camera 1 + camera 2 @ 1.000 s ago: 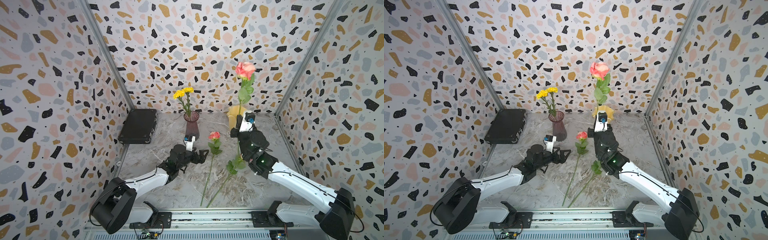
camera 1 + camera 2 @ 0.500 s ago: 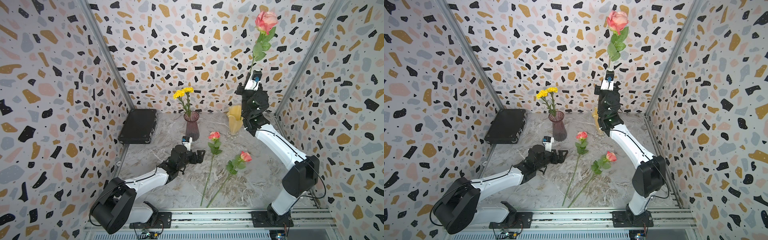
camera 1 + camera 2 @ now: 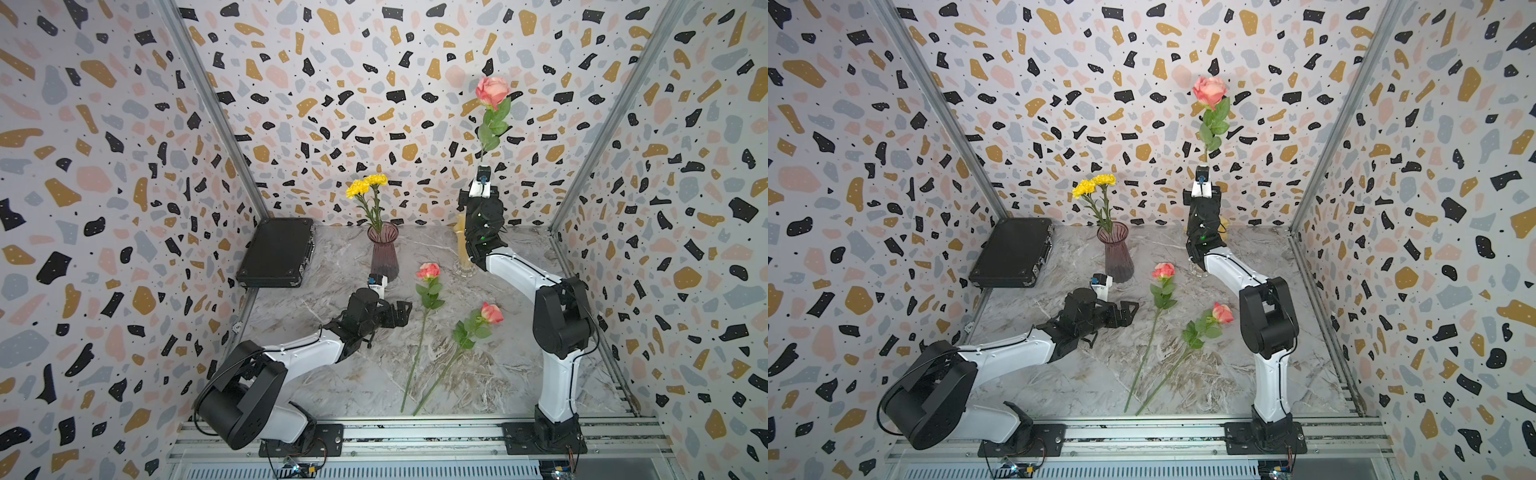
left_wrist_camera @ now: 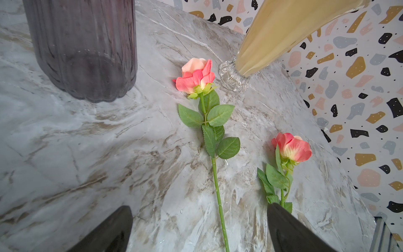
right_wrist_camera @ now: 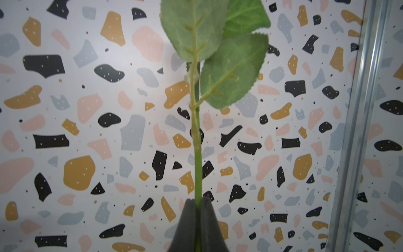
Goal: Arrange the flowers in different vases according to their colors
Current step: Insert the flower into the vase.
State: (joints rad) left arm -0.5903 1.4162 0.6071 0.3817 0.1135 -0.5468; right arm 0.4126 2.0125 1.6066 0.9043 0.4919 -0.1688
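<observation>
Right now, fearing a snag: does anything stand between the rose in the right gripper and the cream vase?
Nothing visible does. The right gripper holds the rose upright over the cream vase; the right arm hides its mouth.

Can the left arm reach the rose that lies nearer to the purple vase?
Probably yes: the left gripper is open and empty, just beside that rose, with only bare tabletop between them. The purple vase stands aside.
</observation>
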